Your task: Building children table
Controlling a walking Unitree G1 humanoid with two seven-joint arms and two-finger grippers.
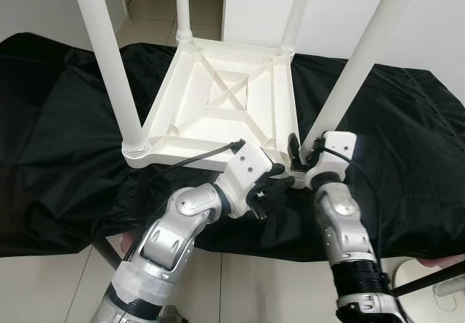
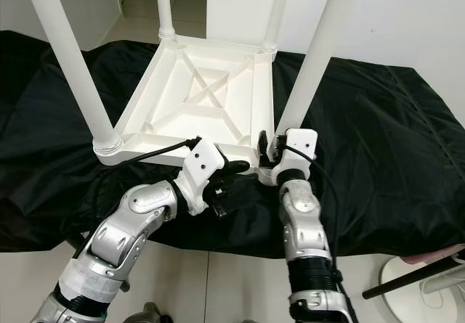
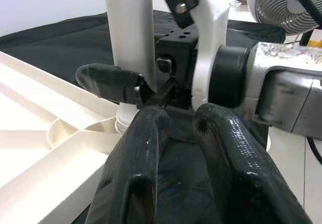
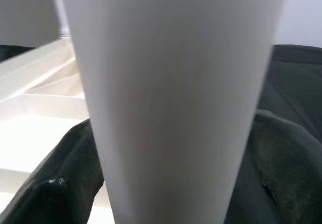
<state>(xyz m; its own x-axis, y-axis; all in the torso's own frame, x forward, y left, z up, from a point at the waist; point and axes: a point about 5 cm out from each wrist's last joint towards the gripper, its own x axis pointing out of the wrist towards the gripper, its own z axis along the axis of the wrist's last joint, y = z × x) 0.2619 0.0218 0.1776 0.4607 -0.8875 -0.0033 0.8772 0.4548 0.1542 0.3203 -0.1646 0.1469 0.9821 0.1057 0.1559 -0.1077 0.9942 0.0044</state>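
Two silver arms reach over a black cloth (image 1: 65,163) to an upturned white children's table (image 1: 218,98), its underside facing up and four legs rising. Right gripper (image 1: 304,151) clasps the near-right leg (image 1: 349,69) low by its socket, fingers wrapped round the leg. Left gripper (image 1: 282,181), just beside it, hovers at the table's near edge, fingers a little apart and holding nothing.

Seating this leg well likely means keeping it upright over its corner socket and steadying the frame with the left gripper. All four leg tops run out of frame, and the socket joint sits behind the right gripper, so whether the leg is fully home cannot be judged.
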